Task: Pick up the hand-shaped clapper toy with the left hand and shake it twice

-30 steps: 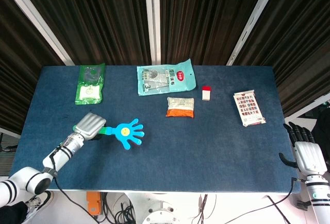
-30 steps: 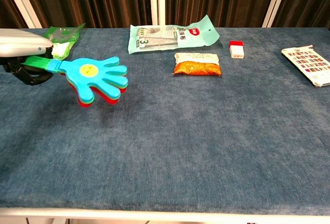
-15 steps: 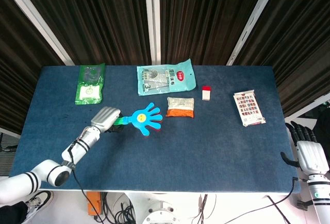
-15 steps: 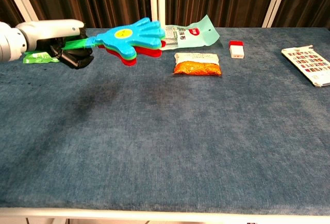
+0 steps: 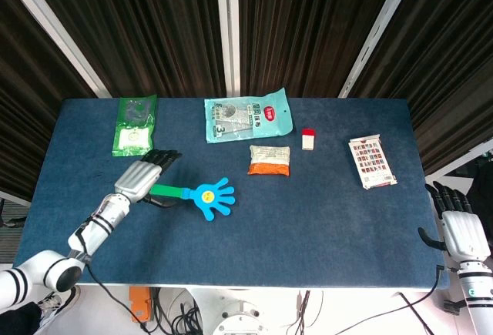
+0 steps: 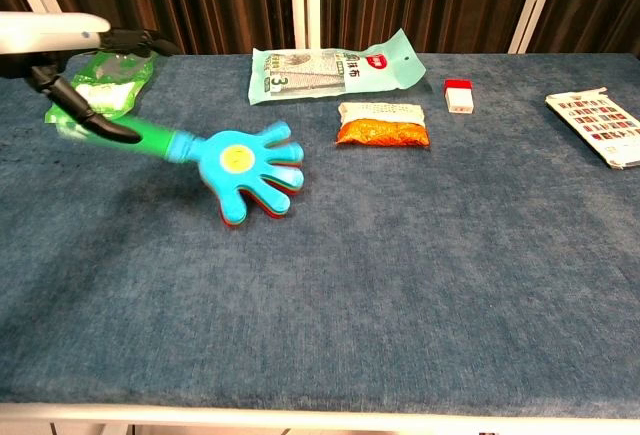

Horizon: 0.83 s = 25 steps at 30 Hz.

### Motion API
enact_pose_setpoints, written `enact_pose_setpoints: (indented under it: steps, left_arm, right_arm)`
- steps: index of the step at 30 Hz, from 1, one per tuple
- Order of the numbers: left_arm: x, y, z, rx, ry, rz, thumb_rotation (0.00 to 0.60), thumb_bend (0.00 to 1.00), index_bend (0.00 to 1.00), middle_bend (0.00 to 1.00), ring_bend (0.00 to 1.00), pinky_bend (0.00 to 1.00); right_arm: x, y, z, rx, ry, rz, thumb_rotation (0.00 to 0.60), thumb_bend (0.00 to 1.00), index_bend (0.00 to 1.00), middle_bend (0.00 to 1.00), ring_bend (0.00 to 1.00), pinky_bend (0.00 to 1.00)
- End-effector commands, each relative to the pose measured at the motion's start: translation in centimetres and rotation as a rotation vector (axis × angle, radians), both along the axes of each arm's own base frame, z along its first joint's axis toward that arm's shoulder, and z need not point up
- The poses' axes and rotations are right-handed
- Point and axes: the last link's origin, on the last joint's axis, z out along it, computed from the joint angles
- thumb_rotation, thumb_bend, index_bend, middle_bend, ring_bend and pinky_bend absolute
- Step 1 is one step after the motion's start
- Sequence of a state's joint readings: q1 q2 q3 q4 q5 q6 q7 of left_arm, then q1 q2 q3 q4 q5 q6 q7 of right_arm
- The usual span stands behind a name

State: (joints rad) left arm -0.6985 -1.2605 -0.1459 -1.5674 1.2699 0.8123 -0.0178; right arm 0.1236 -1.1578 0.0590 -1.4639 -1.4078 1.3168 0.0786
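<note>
The hand-shaped clapper toy (image 5: pixel 205 195) now lies low over the left-centre of the bench (image 5: pixel 323 219), its blue palm below and left of the orange snack packet (image 5: pixel 269 160). Half a second ago it was raised higher and further toward the top of the frame, next to that packet; a second ago it sat lower left. This up-and-down travel reads as a shake stroke, so the shaking is judged to be under way or finishing. The long axis runs nearly left to right in the head view, tilted slightly downward to the right: green handle at the left, blue fingers pointing right. The left hand (image 5: pixel 142 176) has changed as well: its fingers are now extended and spread over the handle end instead of wrapped round it. Whether any contact remains on the handle cannot be determined, and the toy may be released. The right hand (image 5: pixel 457 227), at the lower right edge, holds nothing, fingers apart.
</note>
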Motion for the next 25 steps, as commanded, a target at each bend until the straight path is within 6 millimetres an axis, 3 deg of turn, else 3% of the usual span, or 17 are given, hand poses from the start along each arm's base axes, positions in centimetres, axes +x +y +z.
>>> enact_pose_setpoints:
  steps: [1, 7, 14, 19, 25]
  left_arm:
    - [-0.7, -0.7, 0.5, 0.007, -0.005, 0.017, 0.482, 0.09, 0.00, 0.00, 0.00, 0.00]
    - [-3.0, -2.9, 2.8, 0.096, 0.030, 0.001, 0.483, 0.09, 0.00, 0.00, 0.00, 0.00]
    - [-8.1, -8.0, 6.1, 0.335, 0.130, -0.009, 0.467, 0.19, 0.00, 0.00, 0.00, 0.00]
    - [-12.0, -12.2, 7.4, 0.426, 0.215, 0.088, 0.462, 0.20, 0.00, 0.00, 0.00, 0.00]
    - [-14.2, -15.1, 7.9, 0.460, 0.186, 0.183, 0.426, 0.20, 0.01, 0.00, 0.00, 0.00]
  right_arm:
    - [0.2, 0.0, -0.1, 0.000, 0.000, 0.005, 0.600, 0.22, 0.00, 0.00, 0.00, 0.00]
    - [0.4, 0.0, 0.3, -0.010, 0.005, 0.004, 0.600, 0.22, 0.00, 0.00, 0.00, 0.00]
    - [0.8, 0.1, 0.3, -0.018, -0.004, 0.016, 0.600, 0.22, 0.00, 0.00, 0.00, 0.00]
    - [1.3, 0.1, -0.3, -0.019, -0.008, 0.040, 0.600, 0.21, 0.00, 0.00, 0.00, 0.00]
    - [1.7, 0.2, -0.8, -0.021, -0.002, 0.063, 0.600, 0.17, 0.00, 0.00, 0.00, 0.00]
